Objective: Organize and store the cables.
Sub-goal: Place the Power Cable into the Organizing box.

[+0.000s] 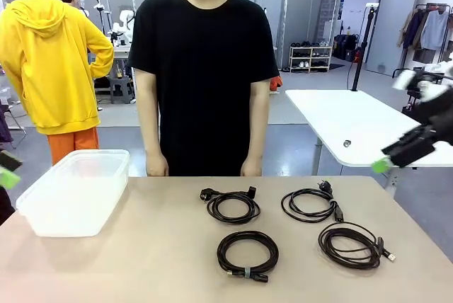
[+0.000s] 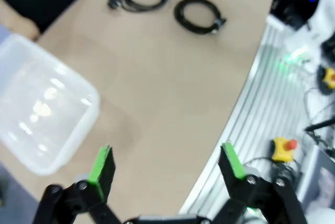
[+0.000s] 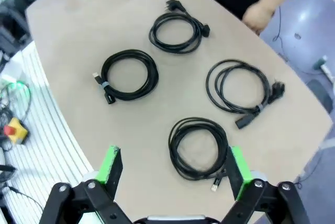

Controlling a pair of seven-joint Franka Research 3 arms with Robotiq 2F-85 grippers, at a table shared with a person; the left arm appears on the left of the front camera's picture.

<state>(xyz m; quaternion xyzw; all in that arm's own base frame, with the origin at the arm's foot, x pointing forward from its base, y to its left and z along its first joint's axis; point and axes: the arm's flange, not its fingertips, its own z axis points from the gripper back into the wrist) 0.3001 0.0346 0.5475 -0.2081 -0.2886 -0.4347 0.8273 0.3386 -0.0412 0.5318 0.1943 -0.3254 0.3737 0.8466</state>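
On the desk lie four coiled cables, each apart from the others, from the middle toward the right. A clear bin stands at the left end. A person stands at the far side, hands at the desk's edge. The left pincer hangs wide open over bare desk beside the bin, holding nothing. The right pincer, jaws wide and empty, hangs to the right of the cables.

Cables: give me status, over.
Left gripper and right gripper open, empty, raised. Four coiled cables on the table, none in the plastic bin. Person's hands at far edge, apart from cables.
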